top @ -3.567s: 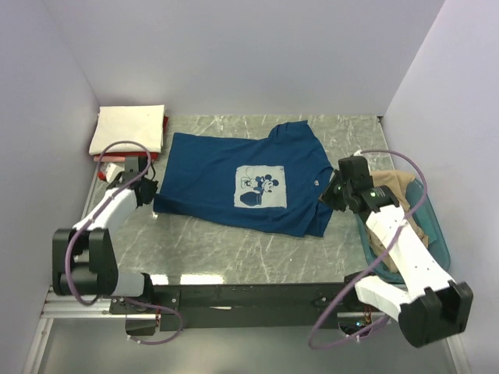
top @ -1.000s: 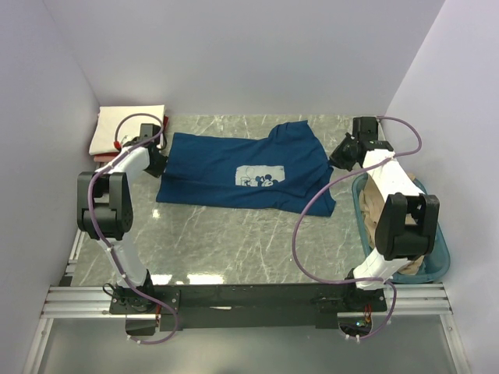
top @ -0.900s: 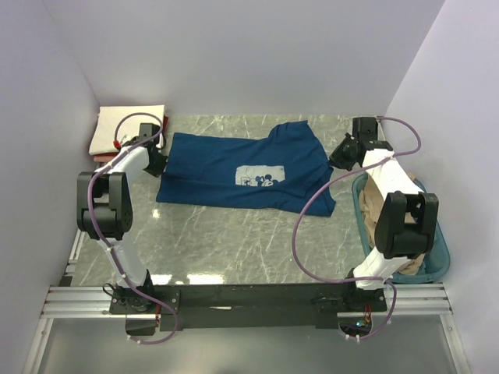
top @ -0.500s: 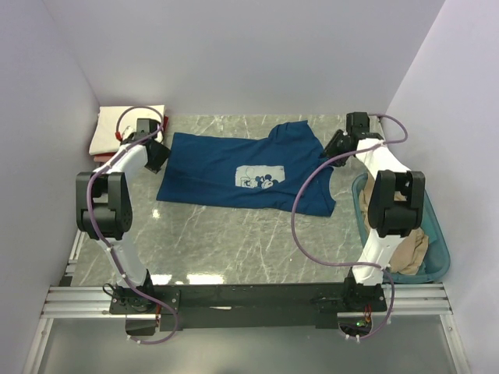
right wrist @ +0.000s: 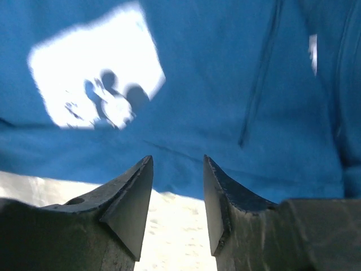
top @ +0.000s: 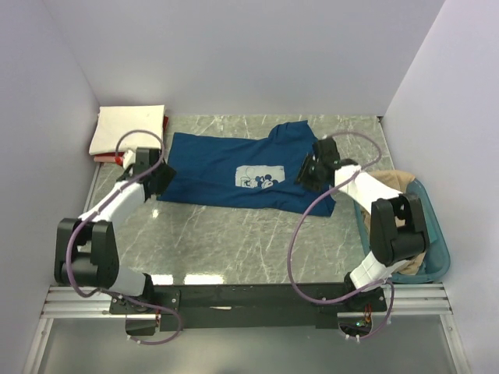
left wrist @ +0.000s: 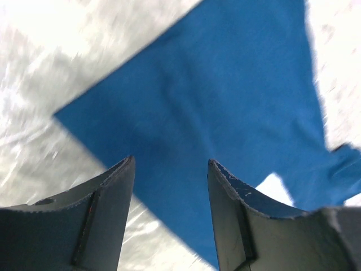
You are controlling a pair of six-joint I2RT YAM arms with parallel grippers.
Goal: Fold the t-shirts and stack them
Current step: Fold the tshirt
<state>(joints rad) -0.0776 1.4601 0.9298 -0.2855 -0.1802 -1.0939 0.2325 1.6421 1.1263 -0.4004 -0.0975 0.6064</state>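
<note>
The dark blue t-shirt [top: 226,167] lies folded in half on the marble table, its pale cartoon print [top: 260,178] facing up. My left gripper [top: 162,178] hovers open over the shirt's left end, near its front corner [left wrist: 225,96]. My right gripper [top: 306,174] hangs open over the shirt's right part, close to the sleeve. In the right wrist view the print [right wrist: 96,73] and blue cloth [right wrist: 237,90] lie ahead of the empty gripper [right wrist: 177,161]. The left gripper [left wrist: 171,164] also holds nothing. A folded cream tee [top: 129,128] tops a red one [top: 166,123] at the back left.
A teal tub [top: 438,238] at the right edge holds a crumpled tan tee [top: 394,185]. Purple cables loop off both arms. Grey walls close in the table's left, back and right sides.
Both grippers have opened and let go of the blue shirt. Both arms have drawn back toward the near side and now hang over the shirt's two ends.
</note>
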